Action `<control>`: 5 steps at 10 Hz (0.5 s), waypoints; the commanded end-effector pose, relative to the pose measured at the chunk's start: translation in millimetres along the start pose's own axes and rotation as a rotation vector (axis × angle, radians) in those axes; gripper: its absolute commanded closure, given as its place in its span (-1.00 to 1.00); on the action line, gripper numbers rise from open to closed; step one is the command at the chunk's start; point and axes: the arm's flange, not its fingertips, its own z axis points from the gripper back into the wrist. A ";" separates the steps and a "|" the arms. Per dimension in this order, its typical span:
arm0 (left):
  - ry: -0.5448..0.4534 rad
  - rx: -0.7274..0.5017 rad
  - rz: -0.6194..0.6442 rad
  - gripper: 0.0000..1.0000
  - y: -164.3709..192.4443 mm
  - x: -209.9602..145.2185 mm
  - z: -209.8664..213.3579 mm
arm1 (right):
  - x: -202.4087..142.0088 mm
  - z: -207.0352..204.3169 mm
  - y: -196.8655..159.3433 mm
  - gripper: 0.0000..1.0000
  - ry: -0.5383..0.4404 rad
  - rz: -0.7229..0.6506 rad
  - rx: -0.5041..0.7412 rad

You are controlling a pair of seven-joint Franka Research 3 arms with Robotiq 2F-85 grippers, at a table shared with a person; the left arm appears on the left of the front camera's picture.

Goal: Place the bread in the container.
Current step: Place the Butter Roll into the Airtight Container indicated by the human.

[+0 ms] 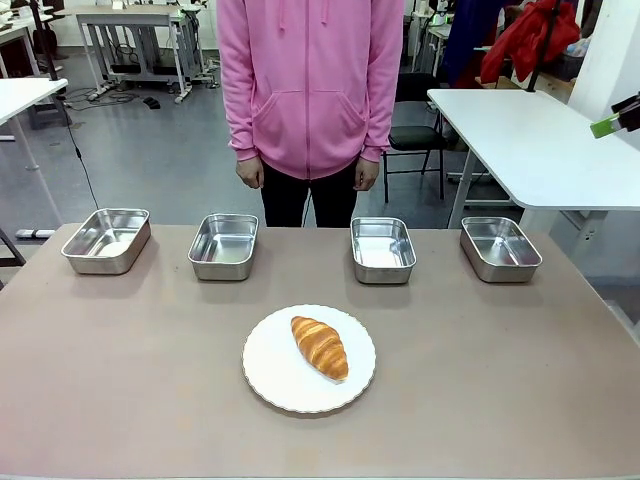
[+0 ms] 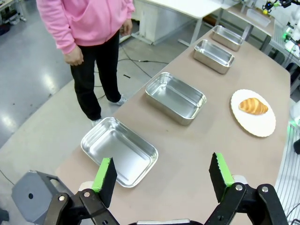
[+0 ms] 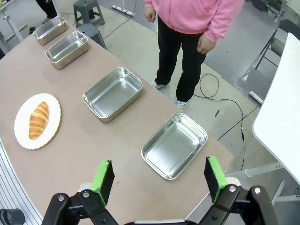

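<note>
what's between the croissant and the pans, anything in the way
Nothing visible. The croissant lies on the white plate, and bare table runs from the plate to the two nearest pans, the left-middle pan and the right-middle pan, both empty.

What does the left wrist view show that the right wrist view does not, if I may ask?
Left wrist view: the left gripper, open, looking down on the leftmost pan. Right wrist view: the right gripper, open, looking down on the rightmost pan, with a grey stool on the floor beyond. Both: the croissant on the white plate, the four steel pans in a row, and the person in a pink hoodie.
</note>
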 end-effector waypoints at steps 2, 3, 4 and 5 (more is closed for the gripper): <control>-0.006 -0.001 -0.001 -1.00 0.1 0.6 -0.6 | 0.0 -0.2 -1.4 -1.00 -0.018 0.004 0.010; -0.006 -0.001 -0.001 -1.00 0.1 0.6 -0.6 | 0.0 -0.2 -1.4 -1.00 -0.018 0.004 0.010; -0.006 -0.001 -0.001 -1.00 0.1 0.6 -0.6 | 0.0 -0.2 -1.4 -1.00 -0.018 0.004 0.010; -0.006 -0.001 -0.001 -1.00 0.1 0.6 -0.6 | 0.0 -0.2 -1.4 -1.00 -0.018 0.004 0.010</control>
